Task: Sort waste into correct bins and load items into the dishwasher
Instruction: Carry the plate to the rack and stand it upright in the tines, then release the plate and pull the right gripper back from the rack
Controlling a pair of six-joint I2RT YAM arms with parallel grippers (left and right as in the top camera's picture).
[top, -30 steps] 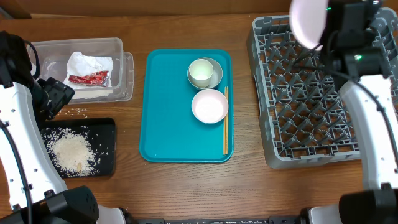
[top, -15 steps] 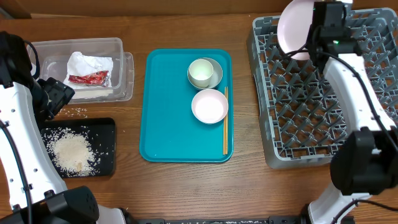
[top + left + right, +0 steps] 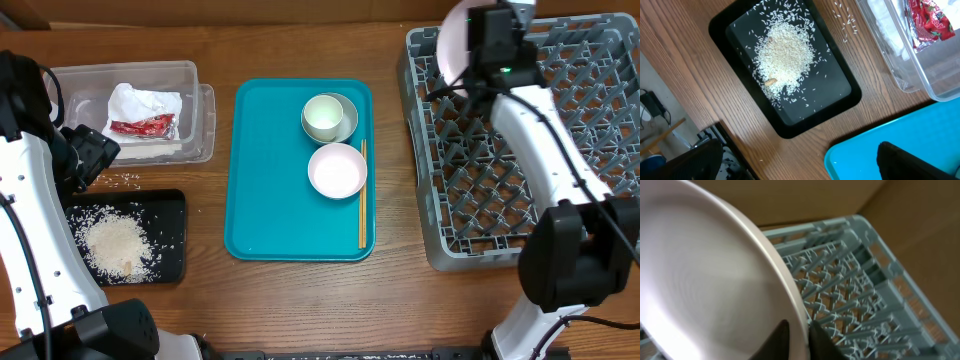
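One plate (image 3: 452, 45) | step: racking it in dishwasher (image 3: 470, 210) | right fingers (image 3: 826, 344) pinch rim, left fingers (image 3: 910, 162) wide | next: seat between pegs, release

A round pale plate (image 3: 453, 45) tilts on edge at the far left corner of the large grey plastic dish rack (image 3: 460, 200) (tabletop's right end). White rice scraps (image 3: 115, 243) heap in the shallow black tray (image 3: 172, 222), near left corner; a crumpled white napkin (image 3: 140, 100) and red wrapper (image 3: 142, 127) lie in the clear plastic tub (image 3: 196, 100) behind. White cup (image 3: 322, 117) in grey-green bowl (image 3: 350, 118), small white bowl (image 3: 336, 171), wooden chopsticks (image 3: 362, 200): mid-table.
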